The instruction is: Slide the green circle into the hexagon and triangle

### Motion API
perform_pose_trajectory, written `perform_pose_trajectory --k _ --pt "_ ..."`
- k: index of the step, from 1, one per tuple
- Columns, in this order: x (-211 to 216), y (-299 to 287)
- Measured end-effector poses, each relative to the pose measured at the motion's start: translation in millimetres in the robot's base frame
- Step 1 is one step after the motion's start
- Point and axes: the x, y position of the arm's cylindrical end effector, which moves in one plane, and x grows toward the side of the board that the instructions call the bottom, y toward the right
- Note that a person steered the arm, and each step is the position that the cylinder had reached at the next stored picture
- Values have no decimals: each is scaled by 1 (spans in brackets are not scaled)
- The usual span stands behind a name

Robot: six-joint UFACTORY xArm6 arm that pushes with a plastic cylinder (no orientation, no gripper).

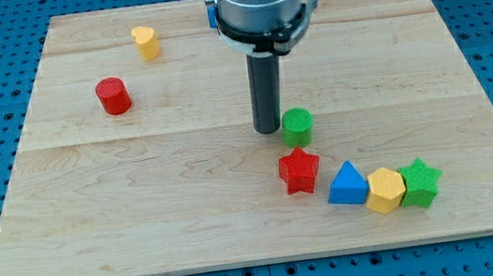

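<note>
The green circle (298,126) stands right of the board's middle. My tip (269,130) rests on the board just to its left, touching or nearly touching it. Below the circle lies a red star (299,170). To the star's lower right sit a blue triangle (347,185) and a yellow hexagon (385,189), side by side and touching. A green star (420,183) touches the hexagon's right side.
A red circle (113,96) and a yellow block (146,42) of rounded shape stand at the upper left. The wooden board (98,232) lies on a blue perforated table. The arm's grey body (260,0) hangs over the top middle.
</note>
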Motion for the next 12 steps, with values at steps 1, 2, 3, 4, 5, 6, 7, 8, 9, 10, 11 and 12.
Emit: perform_pose_trajectory --k 1,2,3,4,5,6,7,8,9,10,11,12 --pt "-40 -37" --pt "-58 -51" --pt "-49 -30" --pt "-49 -21" --pt "-29 -11" --pt "-14 -11" --pt "16 37" --pt "11 94" --pt "23 122" --pt "76 116" --pt "47 146" --pt "-34 166"
